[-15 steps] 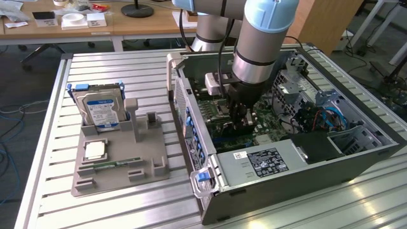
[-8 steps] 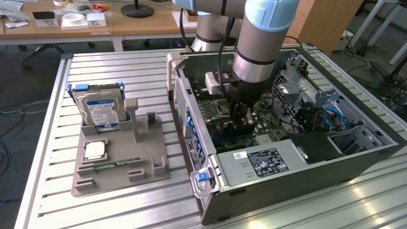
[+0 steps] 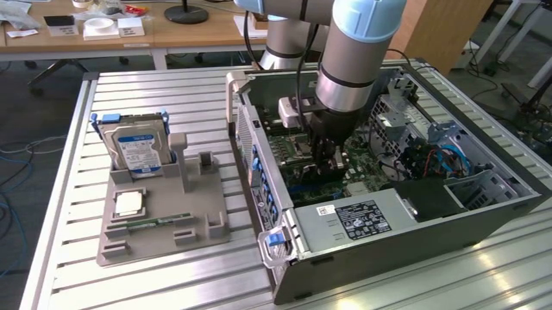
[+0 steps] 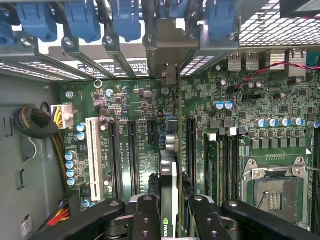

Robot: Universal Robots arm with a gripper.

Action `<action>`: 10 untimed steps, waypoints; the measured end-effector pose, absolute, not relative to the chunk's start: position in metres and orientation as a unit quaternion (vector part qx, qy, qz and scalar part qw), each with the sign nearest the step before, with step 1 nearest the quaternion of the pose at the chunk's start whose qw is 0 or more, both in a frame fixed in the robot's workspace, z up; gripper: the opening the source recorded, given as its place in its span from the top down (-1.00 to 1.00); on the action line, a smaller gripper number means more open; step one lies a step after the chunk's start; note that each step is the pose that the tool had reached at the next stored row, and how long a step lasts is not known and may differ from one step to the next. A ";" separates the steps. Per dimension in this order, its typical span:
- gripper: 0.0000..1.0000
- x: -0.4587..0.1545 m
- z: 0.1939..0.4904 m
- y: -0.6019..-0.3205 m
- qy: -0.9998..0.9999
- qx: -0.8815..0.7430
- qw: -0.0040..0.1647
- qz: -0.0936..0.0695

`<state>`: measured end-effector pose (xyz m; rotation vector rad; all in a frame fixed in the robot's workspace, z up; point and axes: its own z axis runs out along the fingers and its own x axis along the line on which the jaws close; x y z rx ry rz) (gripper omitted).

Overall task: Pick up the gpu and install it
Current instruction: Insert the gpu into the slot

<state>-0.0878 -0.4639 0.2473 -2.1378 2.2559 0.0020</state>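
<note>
In the wrist view the gpu point(image 4: 169, 170) stands edge-on between my two black fingers point(image 4: 146, 215), so my gripper point(image 4: 170, 220) is shut on it. Its metal end bracket point(image 4: 170, 45) reaches up to the slot openings at the back wall of the case. The card's lower edge is down among the long black expansion slots point(image 4: 134, 150) of the green motherboard point(image 4: 260, 100); I cannot tell if it is seated. In the exterior view my gripper point(image 3: 328, 165) is lowered inside the open computer case point(image 3: 405, 219), over the motherboard, and the gpu is mostly hidden behind it.
Blue slot latches point(image 4: 80, 20) line the case's back wall. An empty CPU socket point(image 4: 275, 192) lies beside the card. On the table at the exterior view's left, a grey fixture point(image 3: 207, 223) holds a hard drive point(image 3: 138, 152), a chip point(image 3: 129, 203) and a green memory stick point(image 3: 159, 221).
</note>
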 end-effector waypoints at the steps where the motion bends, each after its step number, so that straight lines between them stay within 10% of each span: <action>1: 0.47 -0.088 0.247 -0.464 0.725 -0.688 0.017 0.001; 10: 0.47 -0.088 0.247 -0.464 0.722 -0.691 0.017 0.001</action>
